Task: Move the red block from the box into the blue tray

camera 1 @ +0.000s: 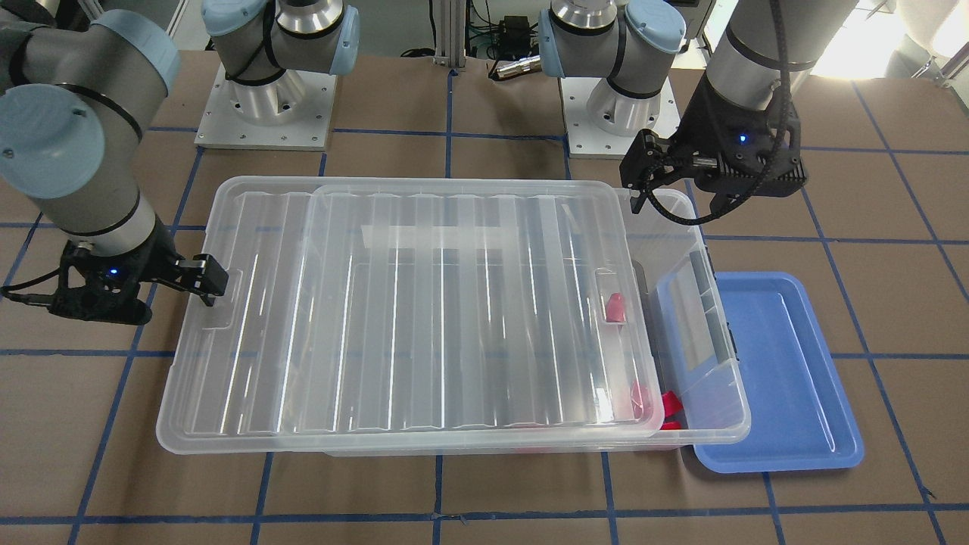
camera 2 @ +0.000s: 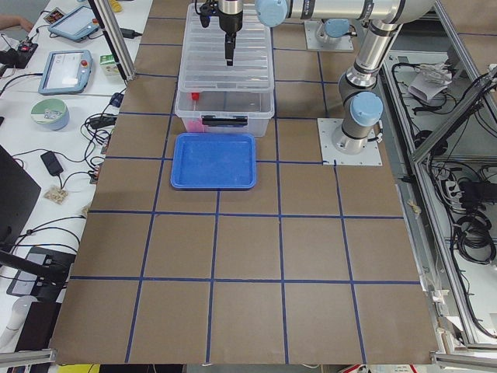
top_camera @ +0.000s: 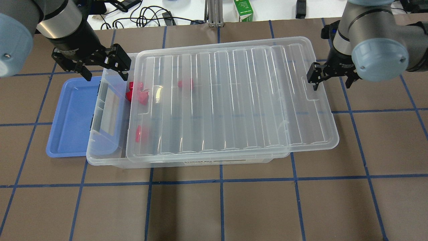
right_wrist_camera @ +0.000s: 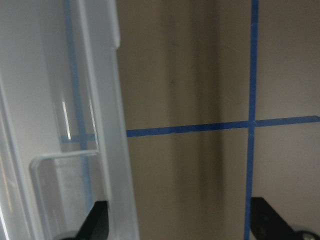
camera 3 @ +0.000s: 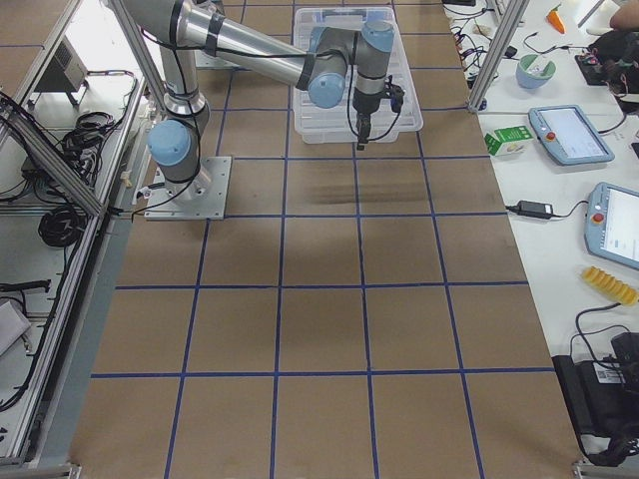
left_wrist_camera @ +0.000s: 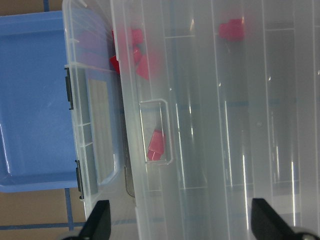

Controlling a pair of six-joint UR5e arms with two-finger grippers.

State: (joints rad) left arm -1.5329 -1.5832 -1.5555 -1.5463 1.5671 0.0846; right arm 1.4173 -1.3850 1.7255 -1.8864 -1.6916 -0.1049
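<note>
The clear box (top_camera: 107,157) lies across the table, and its ribbed lid (top_camera: 234,100) sits shifted toward my right, so the box's left end is uncovered. Several small red pieces lie inside, some in the open gap (top_camera: 131,87) and others under the lid (top_camera: 185,83). Through the plastic I cannot tell which one is the faceted red block. The empty blue tray (top_camera: 72,117) lies against the box's left end. My left gripper (top_camera: 103,68) is open and empty above the box's left part. My right gripper (top_camera: 330,79) is open, with one finger at the lid's right handle recess.
The tray's inner edge is tucked under the box's rim (camera 1: 719,363). A green carton (top_camera: 243,10) and cables lie beyond the table's far edge. The arm bases (camera 1: 265,106) stand behind the box. Blue tape lines grid the brown tabletop.
</note>
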